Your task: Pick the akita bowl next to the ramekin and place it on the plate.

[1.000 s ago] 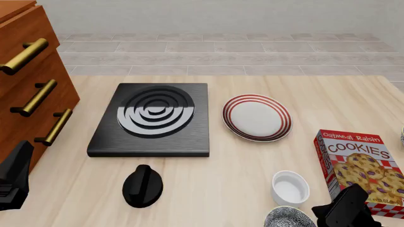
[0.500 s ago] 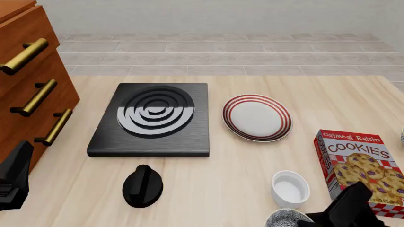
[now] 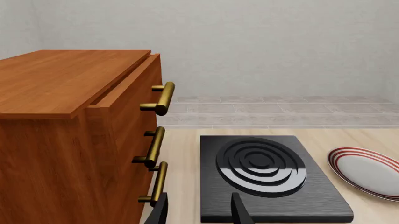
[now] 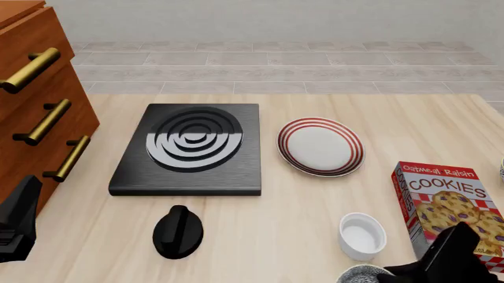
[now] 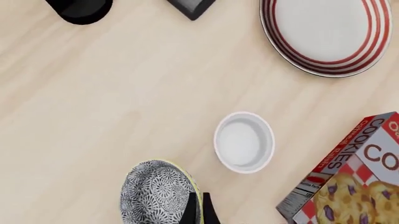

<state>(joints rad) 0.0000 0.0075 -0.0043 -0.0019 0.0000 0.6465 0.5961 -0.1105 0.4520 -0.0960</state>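
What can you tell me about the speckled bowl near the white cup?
The bowl is small and round, covered inside and out in a dense black-and-white pattern, with a thin yellowish rim. It hangs tilted from the right gripper beside the ramekin, not touching it. The right gripper pinches its rim on the ramekin's side. In the front view only its far edge shows.

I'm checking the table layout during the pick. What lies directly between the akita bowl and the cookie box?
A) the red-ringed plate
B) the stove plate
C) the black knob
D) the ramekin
D: in the right wrist view the ramekin stands apart from both, between the akita bowl and the cookie box; the plate lies farther off.
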